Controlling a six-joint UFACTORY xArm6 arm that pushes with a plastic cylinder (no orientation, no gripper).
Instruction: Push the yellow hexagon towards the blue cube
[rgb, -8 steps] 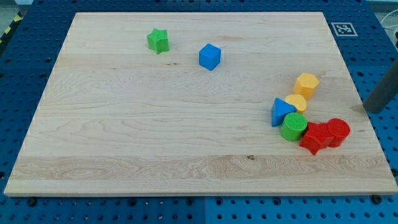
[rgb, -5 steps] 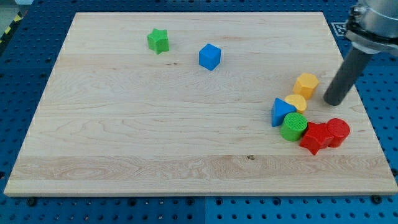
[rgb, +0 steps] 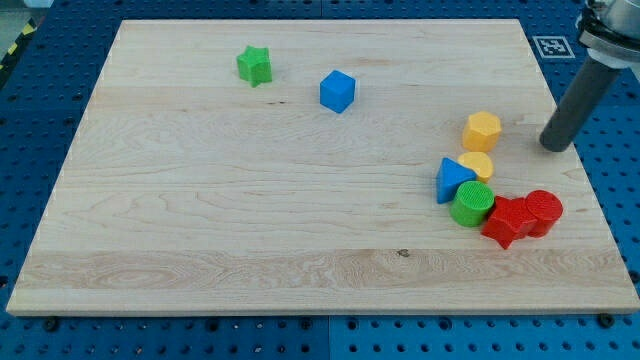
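In the camera view, a wooden board (rgb: 250, 220) lies on a blue table with holes (rgb: 610, 90). The arm has no gripper, so nothing can open or close; it ends in a dark rod. My tip (rgb: 553, 147) rests on the board near the view's right edge and touches no block. The yellow hexagon (rgb: 482, 131) sits to the left of the tip, apart from it. The blue cube (rgb: 337, 91) is well apart, toward the view's top left.

I count two yellow blocks: the hexagon and a yellow rounded block (rgb: 478, 165). Two are blue: the cube and a blue triangle (rgb: 453, 180). Two are green: a green star (rgb: 255, 65) and a green cylinder (rgb: 472, 204). Two are red: a red star (rgb: 507, 221) and a red cylinder (rgb: 543, 211).
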